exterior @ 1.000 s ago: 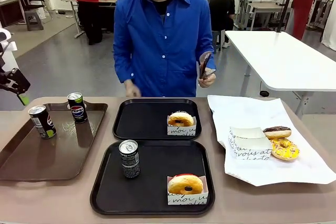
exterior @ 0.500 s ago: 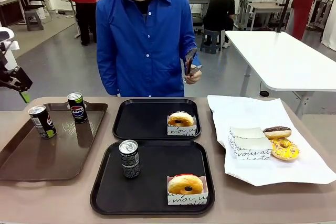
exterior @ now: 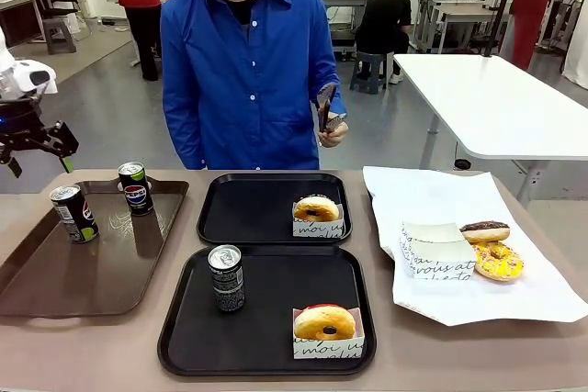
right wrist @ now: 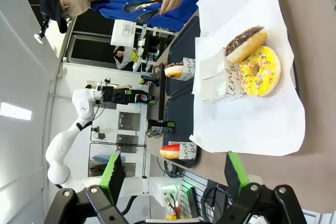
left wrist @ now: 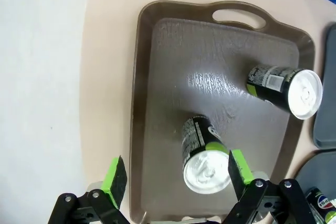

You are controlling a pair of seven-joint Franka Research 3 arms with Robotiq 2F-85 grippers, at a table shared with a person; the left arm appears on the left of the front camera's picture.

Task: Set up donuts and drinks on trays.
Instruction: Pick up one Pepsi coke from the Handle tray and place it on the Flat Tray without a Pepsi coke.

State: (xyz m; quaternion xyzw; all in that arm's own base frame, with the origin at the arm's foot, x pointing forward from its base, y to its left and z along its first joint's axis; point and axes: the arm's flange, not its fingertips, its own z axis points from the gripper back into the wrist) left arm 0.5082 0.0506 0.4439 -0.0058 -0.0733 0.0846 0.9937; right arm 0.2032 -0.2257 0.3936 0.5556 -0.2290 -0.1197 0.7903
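Two black trays lie mid-table. The far tray [exterior: 248, 213] holds a sleeved glazed donut [exterior: 316, 207]. The near tray [exterior: 266, 314] carries a dark can [exterior: 226, 277] and another sleeved donut [exterior: 323, 322]. Two more cans stand on the brown tray [exterior: 101, 268]: a green-marked can [exterior: 73, 213] and a Pepsi can [exterior: 135, 188]. My left gripper [exterior: 39, 164] hangs open above that tray's far left corner. In the left wrist view the left gripper [left wrist: 176, 176] looks down on the green-marked can [left wrist: 202, 153], with the other can [left wrist: 283, 85] farther off. My right gripper [right wrist: 175, 171] is open and empty.
White paper [exterior: 459, 199] at the right carries a chocolate donut [exterior: 484, 230], a yellow sprinkled donut [exterior: 498, 261] and an empty sleeve [exterior: 436, 250]. A person in a blue shirt stands at the far edge holding tongs [exterior: 326, 106].
My left gripper has swung right and turned, now over the brown tray's far left corner. The person has shifted left, tongs still in hand.
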